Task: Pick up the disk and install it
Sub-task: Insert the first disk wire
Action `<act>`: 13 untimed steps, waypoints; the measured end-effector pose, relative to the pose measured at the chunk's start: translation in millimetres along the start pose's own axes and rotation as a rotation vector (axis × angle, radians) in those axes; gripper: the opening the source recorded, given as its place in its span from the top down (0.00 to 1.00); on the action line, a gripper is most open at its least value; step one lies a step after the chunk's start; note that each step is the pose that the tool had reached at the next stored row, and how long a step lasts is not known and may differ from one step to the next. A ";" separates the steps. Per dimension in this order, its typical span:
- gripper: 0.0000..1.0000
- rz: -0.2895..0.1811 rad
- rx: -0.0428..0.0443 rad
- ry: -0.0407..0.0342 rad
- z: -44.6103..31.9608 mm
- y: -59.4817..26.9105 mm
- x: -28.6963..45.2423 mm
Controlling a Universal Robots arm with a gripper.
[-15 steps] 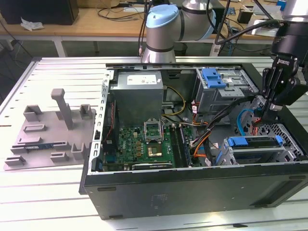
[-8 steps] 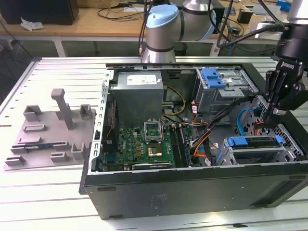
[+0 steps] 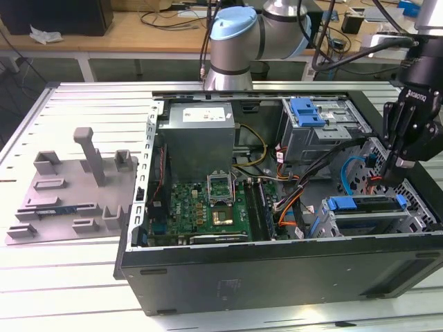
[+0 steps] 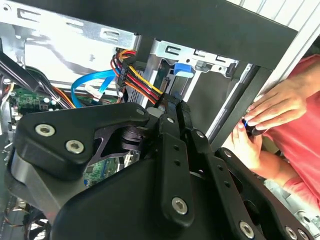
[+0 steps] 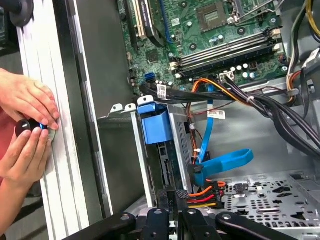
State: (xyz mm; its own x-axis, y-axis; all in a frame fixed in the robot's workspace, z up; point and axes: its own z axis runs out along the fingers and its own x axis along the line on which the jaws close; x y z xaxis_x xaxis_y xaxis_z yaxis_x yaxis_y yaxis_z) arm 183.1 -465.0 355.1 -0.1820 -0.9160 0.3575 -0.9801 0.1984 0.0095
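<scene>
One black tool [image 3: 394, 171] hangs inside the open computer case [image 3: 277, 277], at the exterior view's right. Its fingers are nearly closed, with a small plug held between them; in both wrist views the two tips nearly meet in a narrow point [image 5: 172, 196] [image 4: 167, 107].

The disk [image 3: 367, 220] lies in the lower drive cage [image 3: 415, 207], in the case corner just below the tool, with its blue carrier frame [image 3: 363, 203] along the top edge. In the first wrist view the frame's blue tab [image 5: 155, 125] stands at the mouth of the cage, and the tool's tips are near the cage's other end, apart from the tab. A blue flat cable [image 5: 225, 160] curls just beside the cage, and red and yellow wires [image 4: 137, 80] run to the plug between the fingertips.

Farther into the case sit the green motherboard [image 3: 208, 207] and the grey power-supply box [image 3: 201, 135]. The case rests on a slotted metal counter [image 3: 83, 104], beside a grey plastic fixture [image 3: 76, 187].

Two hands of a person [image 5: 22, 100] rest on the counter's edge outside the case wall, fingers around a small black knob [image 5: 25, 127].
</scene>
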 end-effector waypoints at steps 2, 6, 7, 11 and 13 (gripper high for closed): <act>0.83 -0.001 0.0003 0.0001 0.0 0.1 0.0; 0.83 0.001 0.0034 -0.0005 0.1 1.6 0.2; 0.83 0.002 0.0079 -0.0150 0.3 3.2 0.7; 0.83 -0.008 -0.0057 -0.0984 0.9 3.6 2.3; 0.83 -0.013 -0.0062 -0.1081 2.3 4.5 6.0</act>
State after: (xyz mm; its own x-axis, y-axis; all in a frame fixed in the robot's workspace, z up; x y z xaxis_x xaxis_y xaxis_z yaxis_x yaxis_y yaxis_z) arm 177.5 -470.4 355.2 -0.1773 -0.9507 0.2544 -0.9819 0.1883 0.0194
